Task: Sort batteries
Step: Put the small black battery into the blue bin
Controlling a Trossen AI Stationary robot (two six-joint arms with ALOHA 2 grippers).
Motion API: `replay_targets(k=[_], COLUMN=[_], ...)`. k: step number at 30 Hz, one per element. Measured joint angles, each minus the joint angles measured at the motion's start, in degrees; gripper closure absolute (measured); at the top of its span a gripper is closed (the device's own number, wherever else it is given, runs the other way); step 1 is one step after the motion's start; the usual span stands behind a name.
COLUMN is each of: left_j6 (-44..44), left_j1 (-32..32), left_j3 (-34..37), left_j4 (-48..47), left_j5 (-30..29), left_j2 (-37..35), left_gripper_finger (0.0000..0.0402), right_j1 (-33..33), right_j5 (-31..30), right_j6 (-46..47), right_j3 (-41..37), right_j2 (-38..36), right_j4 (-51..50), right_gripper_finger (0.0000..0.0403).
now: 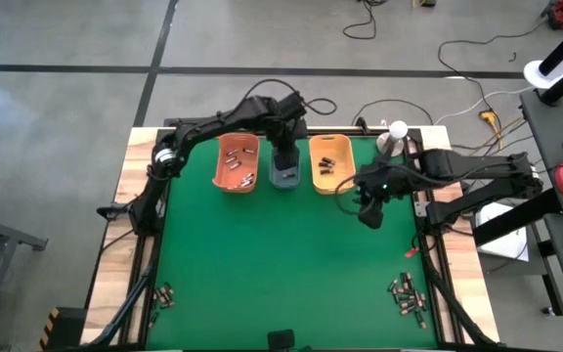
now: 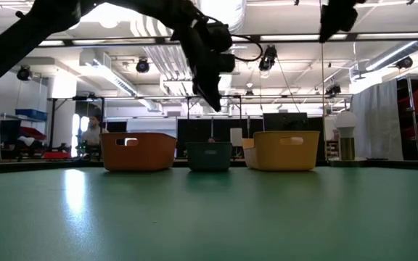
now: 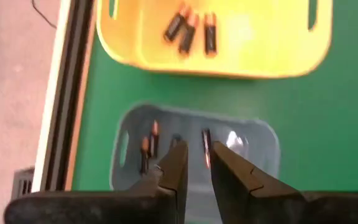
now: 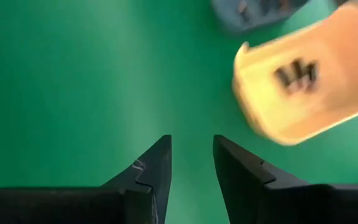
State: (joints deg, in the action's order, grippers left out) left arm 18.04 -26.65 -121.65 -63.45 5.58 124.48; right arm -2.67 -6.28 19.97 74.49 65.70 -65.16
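Three bins stand in a row at the table's far side: an orange bin (image 1: 236,162), a small blue-grey bin (image 1: 284,176) and a yellow-orange bin (image 1: 330,163). Each holds a few batteries (image 3: 149,144). More batteries lie loose near the front edge, a few at the left (image 1: 165,293) and several at the right (image 1: 409,297). My left gripper (image 3: 197,163) hangs above the blue-grey bin (image 3: 191,152), open by a narrow gap with nothing between its fingers. My right gripper (image 4: 191,149) hovers open and empty over bare mat, near side of the yellow-orange bin (image 4: 309,78).
The green mat (image 1: 281,274) lies bare between the bins and the loose batteries. A black frame (image 1: 426,244) edges the mat on a wooden table. A white lamp-like object (image 1: 395,134) stands at the far right corner. Cables run on the floor behind.
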Motion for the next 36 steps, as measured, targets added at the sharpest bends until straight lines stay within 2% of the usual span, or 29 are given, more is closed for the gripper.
replay_targets(k=[4,9,16,20,26,32,36], left_j6=[0.04,-5.01,-18.2,-23.61,-28.11,-36.32,-41.71], left_j1=[0.0,1.33,7.33,11.48,16.95,24.51,30.97], left_j3=[-0.25,9.26,28.59,37.85,47.67,55.93,60.53], left_j4=[-6.95,-7.12,5.9,14.26,21.37,22.64,25.03], left_j5=[-0.02,-0.04,-0.38,-0.39,-0.72,-6.37,-11.36], left_j2=[-0.99,-6.77,-20.38,-27.2,-35.31,-42.7,-46.61], left_gripper_finger=[0.0352,0.0352,0.0352,0.0352,0.0352,0.0352,0.0352], right_j1=[-2.65,-8.57,-17.95,-22.12,-28.74,-34.53,-39.06], right_j5=[2.36,5.32,7.32,11.98,12.75,17.19,17.91], right_j6=[0.3,2.96,12.3,17.24,16.56,16.72,17.54], right_j3=[-1.92,-6.66,-16.87,-21.11,-21.44,-21.01,-20.64], right_j2=[1.21,1.48,1.59,3.0,8.44,15.11,18.38], right_j4=[-3.72,-3.7,0.5,4.78,4.37,5.31,8.1], right_gripper_finger=[0.0288,0.03,0.0296,0.0278,0.0261,0.0266,0.0279])
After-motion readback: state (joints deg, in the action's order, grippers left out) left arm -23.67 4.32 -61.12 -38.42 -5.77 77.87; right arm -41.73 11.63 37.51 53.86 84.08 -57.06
